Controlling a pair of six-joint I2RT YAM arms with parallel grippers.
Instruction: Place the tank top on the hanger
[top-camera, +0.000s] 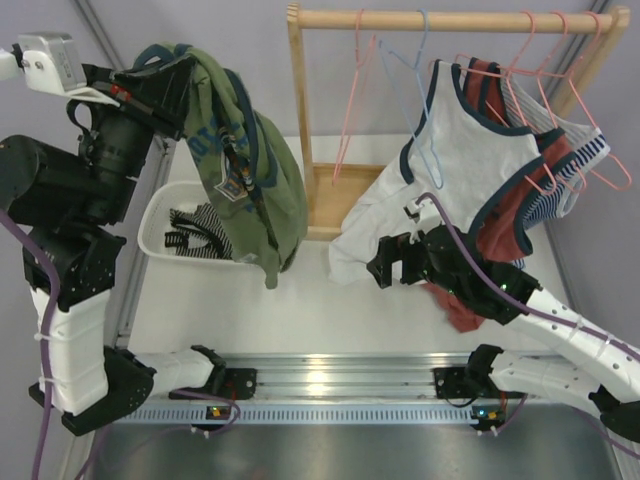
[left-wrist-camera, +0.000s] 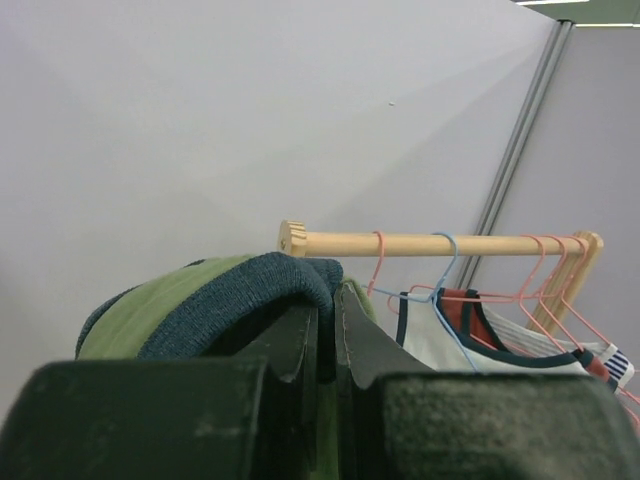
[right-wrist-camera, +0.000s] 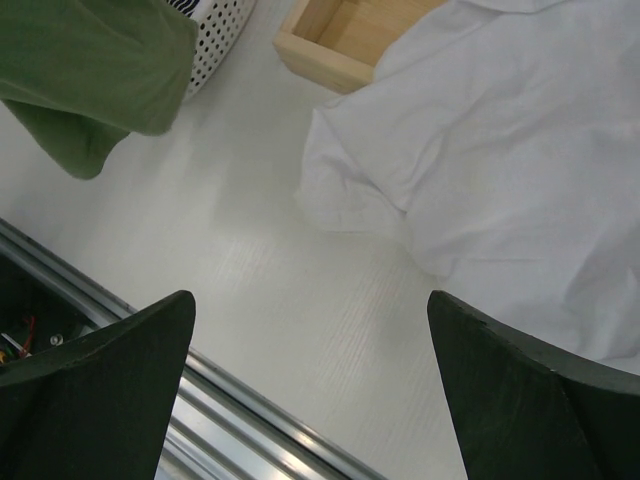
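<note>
I have the olive-green sleeveless tank top with navy trim (top-camera: 250, 170) hoisted high at the left of the desk (top-camera: 300, 310). My left end effector (top-camera: 170, 72) is clamped on it near the top edge. In the left wrist view the fingers (left-wrist-camera: 300, 335) are pressed nearly together, and the knitted navy trim of the top (left-wrist-camera: 250, 290) bunches over them. The garment hangs with its long axis straight down and its hem is over the rim of the white perforated basket (top-camera: 160, 215).

The thin light-blue wire hanger (top-camera: 415, 65) is hooked on the round wooden rail (top-camera: 450, 18), well to the right of my left end effector and at about the same height. From the left wrist its hook (left-wrist-camera: 446, 262) sits right of the fingertips and further off, just beside a pink one. Its frame drops against the white navy-trimmed top (top-camera: 450, 150).

My right end effector (top-camera: 392, 262) is low over the desk, below the hanger and clearly the nearer of the two. Its fingers are spread wide with nothing between them (right-wrist-camera: 310, 400), and the white top's lower folds (right-wrist-camera: 500, 150) lie just ahead.

I judge the next move calls for the right arm to rise for the hanger while the left carries the top rightward
</note>
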